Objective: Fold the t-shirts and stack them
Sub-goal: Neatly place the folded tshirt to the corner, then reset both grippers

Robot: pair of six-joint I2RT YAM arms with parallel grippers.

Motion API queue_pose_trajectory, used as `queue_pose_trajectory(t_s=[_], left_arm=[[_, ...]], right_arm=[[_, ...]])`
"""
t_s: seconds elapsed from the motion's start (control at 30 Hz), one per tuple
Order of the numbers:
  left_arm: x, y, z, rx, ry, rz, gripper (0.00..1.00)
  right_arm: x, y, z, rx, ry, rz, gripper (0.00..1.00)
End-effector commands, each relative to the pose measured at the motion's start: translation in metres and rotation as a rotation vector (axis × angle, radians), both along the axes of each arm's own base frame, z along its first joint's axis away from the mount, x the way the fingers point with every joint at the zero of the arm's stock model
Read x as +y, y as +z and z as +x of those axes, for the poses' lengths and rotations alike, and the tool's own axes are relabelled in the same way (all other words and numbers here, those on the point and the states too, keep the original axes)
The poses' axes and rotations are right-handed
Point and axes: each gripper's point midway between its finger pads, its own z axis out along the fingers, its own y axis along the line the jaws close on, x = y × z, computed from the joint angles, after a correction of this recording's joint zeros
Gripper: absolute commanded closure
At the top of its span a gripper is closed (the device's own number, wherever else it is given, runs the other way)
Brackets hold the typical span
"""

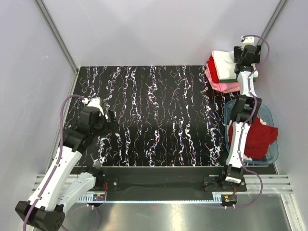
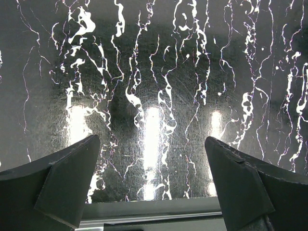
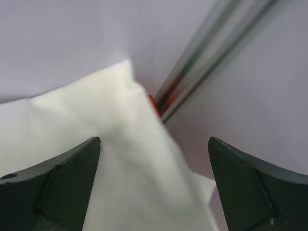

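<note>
right hand (image 3: 154,144): spread wide, holding nothing | white tee (image 3: 96,110): top of folded stack (image 1: 221,79), directly under right hand, far-right bench (image 1: 154,106) corner | left hand (image 2: 152,144): spread wide, empty, near-left, well apart from stack

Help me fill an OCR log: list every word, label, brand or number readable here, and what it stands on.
No legible text in any view.
At the right arm's base, the small fittings are too small to show any lettering.
On the stack, the white t-shirt shows no print.
In the tub, the red t-shirt looks plain.
</note>
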Motion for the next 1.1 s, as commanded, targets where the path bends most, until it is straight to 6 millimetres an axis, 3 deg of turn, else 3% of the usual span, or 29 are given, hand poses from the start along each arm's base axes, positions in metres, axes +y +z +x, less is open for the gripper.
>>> queue_pose_trajectory(t_s=[0.0, 0.07, 0.13, 0.23, 0.3, 0.33, 0.37, 0.4, 0.43, 0.47, 0.5, 0.53, 0.57, 0.6, 0.63, 0.67, 0.7, 0.73, 0.77, 0.8, 0.83, 0.87, 0.9, 0.93, 0.97, 1.0, 1.03, 1.07], left_arm=[[0.0, 0.005, 0.006, -0.036, 0.008, 0.001, 0.02], [-0.001, 0.005, 0.006, -0.033, 0.009, 0.001, 0.02], [0.0, 0.006, 0.006, -0.038, 0.009, 0.0, 0.02], [0.0, 0.01, 0.005, -0.058, 0.008, -0.002, 0.02], [0.0, 0.012, 0.003, -0.067, 0.005, -0.003, 0.01], [0.0, 0.013, 0.003, -0.071, 0.008, -0.004, 0.01], [0.001, 0.014, 0.003, -0.074, 0.009, -0.002, 0.01], [0.001, 0.015, 0.003, -0.077, 0.009, -0.003, 0.01], [0.001, 0.017, 0.003, -0.086, 0.01, -0.006, 0.01], [0.001, 0.019, 0.002, -0.096, 0.01, -0.008, 0.01], [0.002, 0.02, 0.002, -0.101, 0.01, -0.009, 0.01], [0.002, 0.022, 0.002, -0.111, 0.007, -0.012, 0.01], [0.002, 0.024, 0.0, -0.118, 0.007, -0.015, 0.01], [0.002, 0.026, 0.0, -0.128, 0.007, -0.018, 0.01], [0.002, 0.028, 0.0, -0.138, 0.006, -0.02, 0.01], [0.003, 0.03, -0.001, -0.146, 0.005, -0.021, 0.01], [0.003, 0.033, -0.002, -0.157, 0.003, -0.025, 0.01], [0.002, 0.035, -0.003, -0.168, -0.003, -0.031, 0.01], [0.002, 0.038, -0.004, -0.18, -0.006, -0.037, 0.01], [0.001, 0.04, -0.004, -0.186, -0.011, -0.042, 0.01], [-0.001, 0.041, -0.005, -0.19, -0.027, -0.048, 0.01], [-0.002, 0.044, -0.006, -0.199, -0.035, -0.051, 0.01], [-0.001, 0.044, -0.007, -0.201, -0.032, -0.047, 0.01], [0.003, 0.044, -0.007, -0.204, -0.014, -0.039, 0.01], [0.006, 0.046, -0.008, -0.214, -0.004, -0.034, 0.01], [0.006, 0.048, -0.008, -0.223, -0.006, -0.035, 0.01], [0.007, 0.05, -0.008, -0.233, 0.0, -0.036, 0.01], [0.008, 0.053, -0.009, -0.247, -0.001, -0.041, 0.01]], right_arm=[[-0.034, 0.139, -0.017, -0.416, -0.139, -0.024, 0.0], [-0.036, 0.178, -0.031, -0.49, -0.159, -0.041, 0.0], [-0.034, 0.204, -0.04, -0.533, -0.162, -0.042, 0.0], [-0.026, 0.276, -0.074, -0.648, -0.17, -0.018, 0.0], [-0.023, 0.3, -0.092, -0.687, -0.184, 0.035, 0.0], [-0.015, 0.335, -0.114, -0.735, -0.174, 0.051, 0.0], [-0.006, 0.35, -0.124, -0.768, -0.157, 0.103, 0.0], [0.002, 0.341, -0.124, -0.724, -0.143, 0.15, 0.0], [0.02, 0.384, -0.158, -0.786, -0.092, 0.183, 0.0], [0.05, 0.395, -0.16, -0.798, 0.051, 0.281, 0.0], [0.067, 0.369, -0.155, -0.725, 0.112, 0.352, 0.0], [0.1, 0.406, -0.191, -0.772, 0.231, 0.381, 0.0], [0.136, 0.404, -0.197, -0.762, 0.29, 0.429, 0.0], [0.153, 0.365, -0.193, -0.675, 0.275, 0.457, 0.0], [0.172, 0.382, -0.226, -0.691, 0.271, 0.406, 0.0], [0.199, 0.372, -0.235, -0.658, 0.296, 0.406, 0.0], [0.249, 0.327, -0.236, -0.534, 0.356, 0.43, 0.0], [0.259, 0.33, -0.262, -0.534, 0.353, 0.444, 0.0], [0.274, 0.314, -0.272, -0.493, 0.359, 0.537, 0.0], [0.297, 0.263, -0.281, -0.353, 0.366, 0.614, 0.0], [0.305, 0.262, -0.305, -0.348, 0.402, 0.709, 0.0], [0.32, 0.244, -0.317, -0.313, 0.411, 0.852, 0.0], [0.334, 0.187, -0.325, -0.19, 0.409, 0.885, 0.0], [0.359, 0.175, -0.348, -0.14, 0.481, 0.922, 0.0], [0.371, 0.153, -0.359, -0.087, 0.47, 0.978, 0.0], [0.382, 0.109, -0.375, 0.027, 0.465, 0.972, 0.0], [0.389, 0.103, -0.39, 0.037, 0.476, 0.964, 0.0], [0.411, 0.091, -0.411, 0.078, 0.498, 0.993, 0.0]])
